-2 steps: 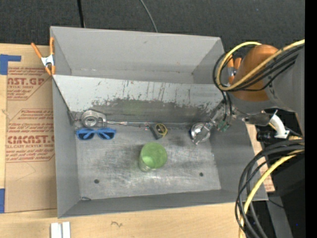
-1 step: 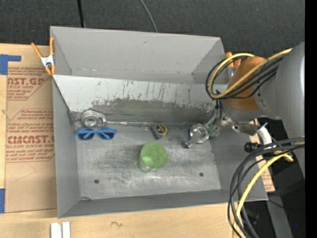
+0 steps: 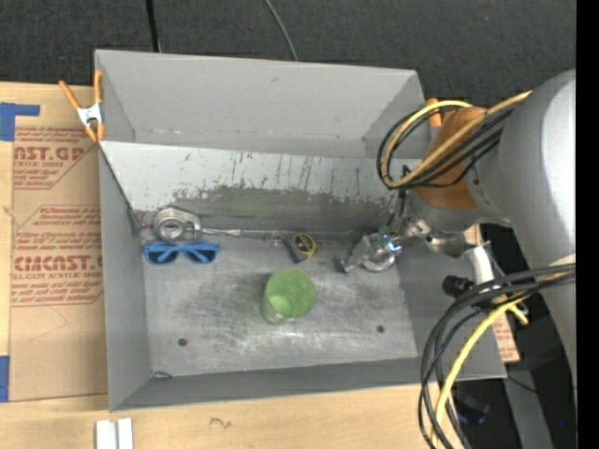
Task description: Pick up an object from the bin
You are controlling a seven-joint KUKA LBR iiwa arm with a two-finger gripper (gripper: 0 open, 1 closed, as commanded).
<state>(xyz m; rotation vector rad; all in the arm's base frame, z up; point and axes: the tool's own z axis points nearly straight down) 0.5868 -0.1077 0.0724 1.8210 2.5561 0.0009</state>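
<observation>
While a green cup (image 3: 288,294) lies mid-bin, the gripper (image 3: 368,256) hovers apart

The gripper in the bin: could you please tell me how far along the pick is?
Done: nothing looks lifted yet; the green cup, blue sunglasses, silver round tool and small yellowish ring all lie on the floor of the bin. In hand: the gripper is low at the bin's right side, beside the ring and apart from it. Left: grasping one thing and lifting it out.
</observation>
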